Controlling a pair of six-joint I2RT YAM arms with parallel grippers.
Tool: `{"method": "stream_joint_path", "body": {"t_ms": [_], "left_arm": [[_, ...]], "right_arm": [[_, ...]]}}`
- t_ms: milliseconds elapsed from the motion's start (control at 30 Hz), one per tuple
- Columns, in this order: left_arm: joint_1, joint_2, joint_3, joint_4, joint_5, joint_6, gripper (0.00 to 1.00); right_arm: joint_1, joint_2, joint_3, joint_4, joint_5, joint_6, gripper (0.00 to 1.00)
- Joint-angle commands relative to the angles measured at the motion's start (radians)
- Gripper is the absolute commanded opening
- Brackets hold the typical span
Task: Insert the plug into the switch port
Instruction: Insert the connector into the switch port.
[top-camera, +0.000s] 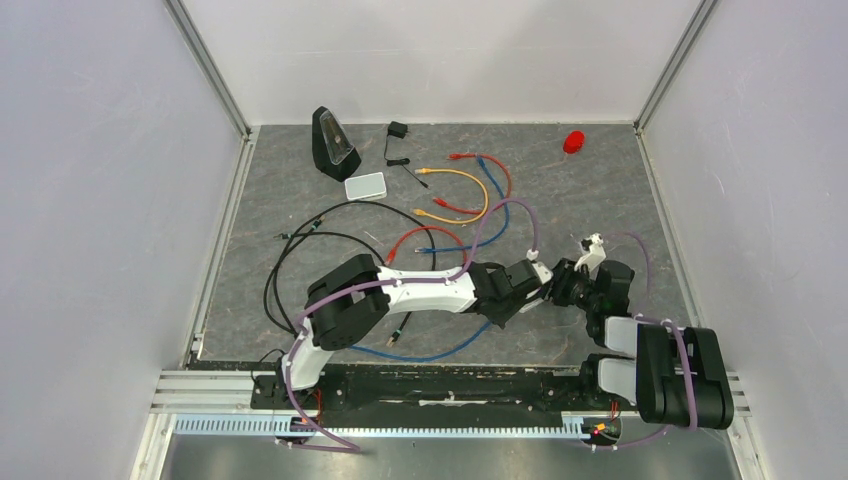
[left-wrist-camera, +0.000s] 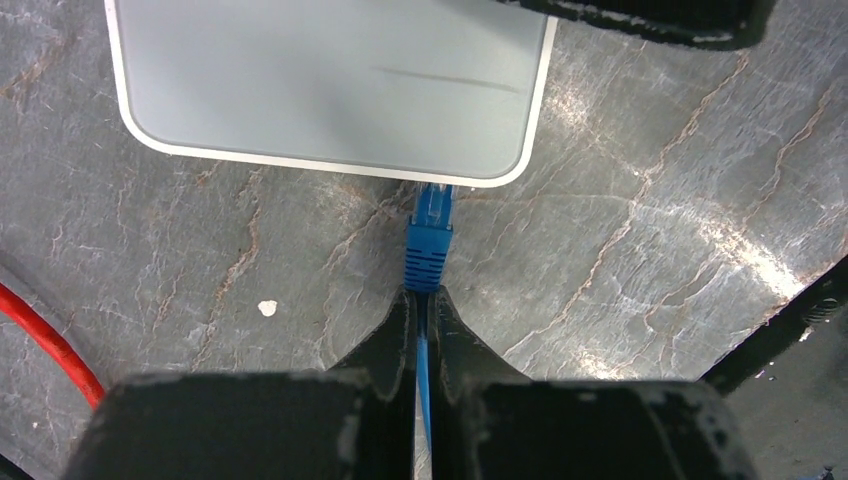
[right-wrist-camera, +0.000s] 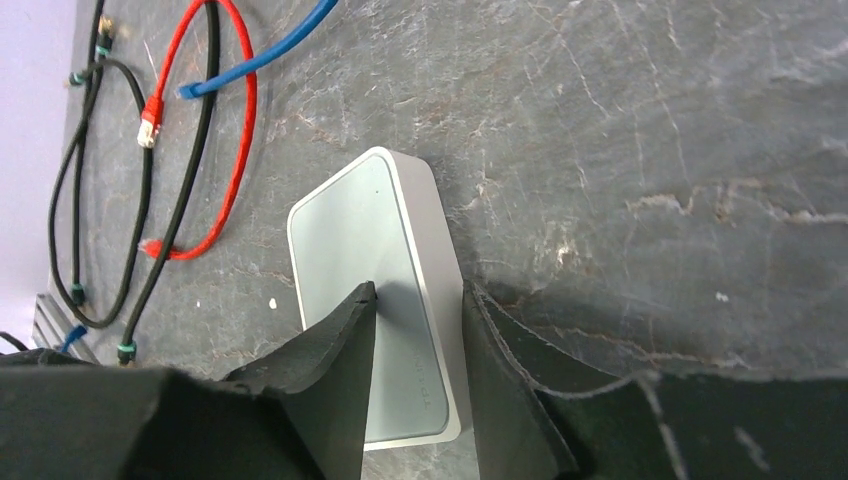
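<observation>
The bench (top-camera: 610, 195) is a dark grey, slate-like sheet veined with pale cracks. Plain white walls (top-camera: 440, 50) close it in on three sides, set in aluminium rails (top-camera: 213, 70).

At the far left stands a black wedge-shaped device (top-camera: 335, 143), with a small pale box (top-camera: 364, 187) just beside it and a black adapter (top-camera: 397, 130) near. A red object (top-camera: 573, 141) sits alone at the far right. Loose cables sprawl across the middle, among them a yellow cable (top-camera: 455, 171) and a red cable (left-wrist-camera: 50, 345).

The switch (right-wrist-camera: 345, 235) lies flat on the bench under the two wrists, hidden from above by the arms. The right gripper (right-wrist-camera: 420, 288) stands half open astride its near end, one finger over the top face and the other beside the side wall; whether they press it cannot be told.

The left gripper (left-wrist-camera: 422, 295) is clamped on the blue cable (left-wrist-camera: 423, 375) just behind the plug (left-wrist-camera: 428, 245). The plug points straight at the switch's edge. Its clear tip meets the rim; the port itself is hidden beneath that rim, so how far the plug is seated cannot be told.
</observation>
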Motion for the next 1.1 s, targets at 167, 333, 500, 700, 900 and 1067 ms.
{"method": "stream_joint_path", "body": {"t_ms": [167,333,500,700,900,1067], "left_arm": [[0.013,0.024,-0.053,0.309,0.089,-0.096,0.02],[0.015,0.018,-0.073,0.355,0.068,-0.073,0.02],[0.018,0.017,-0.051,0.301,0.003,-0.117,0.02],[0.031,0.002,-0.116,0.355,0.0,-0.125,0.02],[0.04,0.011,-0.142,0.364,-0.07,-0.088,0.02],[0.039,0.006,-0.184,0.367,-0.133,-0.059,0.02]], "right_arm": [[0.057,-0.078,-0.204,0.065,-0.04,0.319,0.38],[0.076,-0.081,-0.243,0.124,-0.033,0.378,0.38],[0.081,-0.114,-0.277,0.085,0.005,0.375,0.37],[0.086,-0.096,-0.286,0.059,0.04,0.348,0.37],[0.085,-0.023,-0.259,0.017,0.054,0.309,0.36],[0.091,0.028,-0.227,-0.043,0.049,0.266,0.35]]}}
